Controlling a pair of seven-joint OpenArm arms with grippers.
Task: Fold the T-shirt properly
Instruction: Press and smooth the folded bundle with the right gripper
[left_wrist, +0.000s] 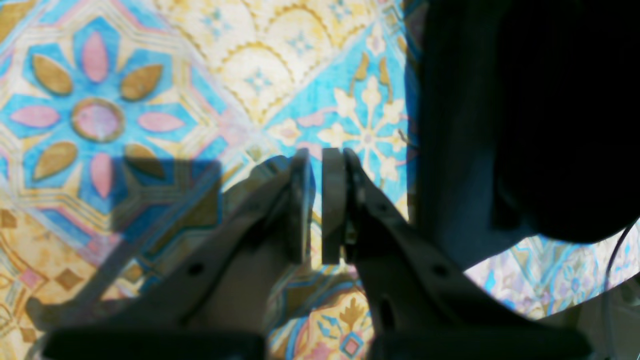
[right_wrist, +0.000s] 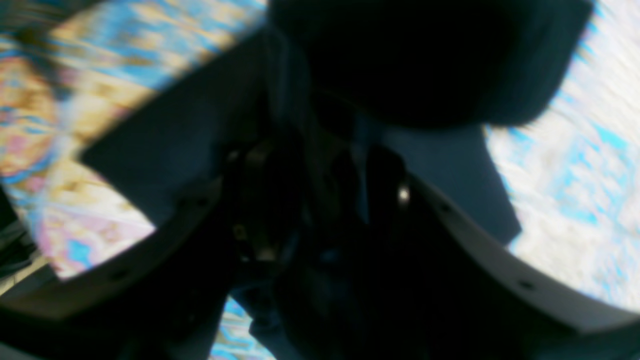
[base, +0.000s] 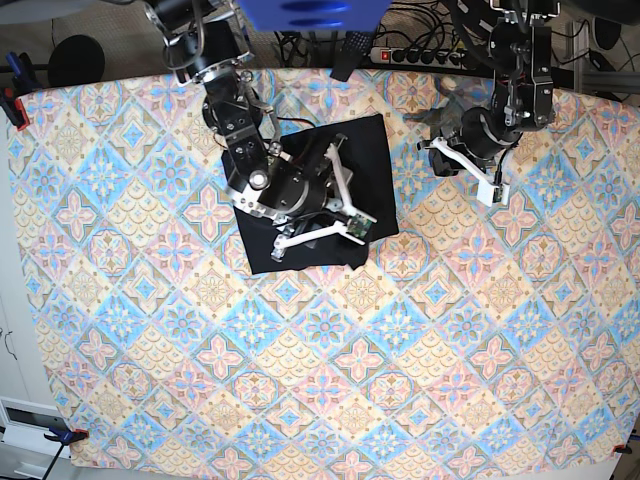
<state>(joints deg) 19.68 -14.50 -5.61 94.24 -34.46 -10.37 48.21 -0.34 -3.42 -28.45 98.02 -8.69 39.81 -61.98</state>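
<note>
The black T-shirt (base: 368, 150) lies as a folded dark block on the patterned tablecloth, left of centre at the back. My right gripper (base: 318, 200) hangs directly over it. In the blurred right wrist view its dark fingers (right_wrist: 500, 260) stand wide apart, with the black cloth (right_wrist: 425, 50) under and between them; no grip shows. My left gripper (base: 470, 165) is off to the right of the shirt, above bare tablecloth. Its two pads (left_wrist: 332, 200) are almost together with nothing between them, and the T-shirt's edge (left_wrist: 525, 100) fills the right side of that view.
The colourful tiled tablecloth (base: 330, 350) covers the whole table. Clamps hold it at the left edge (base: 10, 105) and front left corner (base: 62, 436). Cables and a power strip (base: 420, 55) run along the back edge.
</note>
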